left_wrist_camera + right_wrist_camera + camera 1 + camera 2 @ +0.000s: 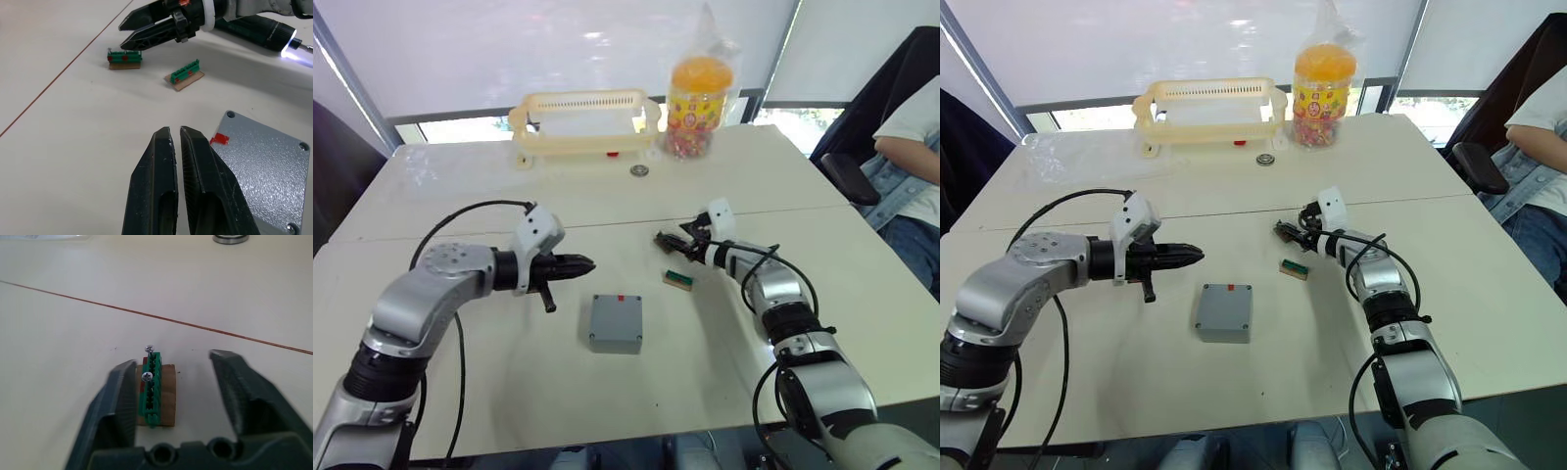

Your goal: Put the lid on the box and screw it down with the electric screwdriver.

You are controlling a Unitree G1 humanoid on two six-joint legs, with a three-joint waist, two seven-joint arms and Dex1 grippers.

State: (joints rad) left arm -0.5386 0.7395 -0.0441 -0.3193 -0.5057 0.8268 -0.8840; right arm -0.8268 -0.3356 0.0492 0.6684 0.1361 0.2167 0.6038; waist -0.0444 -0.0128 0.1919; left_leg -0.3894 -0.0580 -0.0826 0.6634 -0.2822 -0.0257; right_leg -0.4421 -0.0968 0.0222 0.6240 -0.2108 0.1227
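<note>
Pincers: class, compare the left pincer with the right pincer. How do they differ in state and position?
The left pincer is shut, while the right pincer is spread wide. The left pincer points by the grey box; the right pincer straddles a green screw strip. Both are black and hold nothing.

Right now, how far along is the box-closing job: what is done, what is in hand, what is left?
Done: the lid appears to sit on the box. In hand: the open right end effector straddles a green screw holder; the left end effector is shut and empty. Left, it seems: screwing the lid down with the electric screwdriver.
</note>
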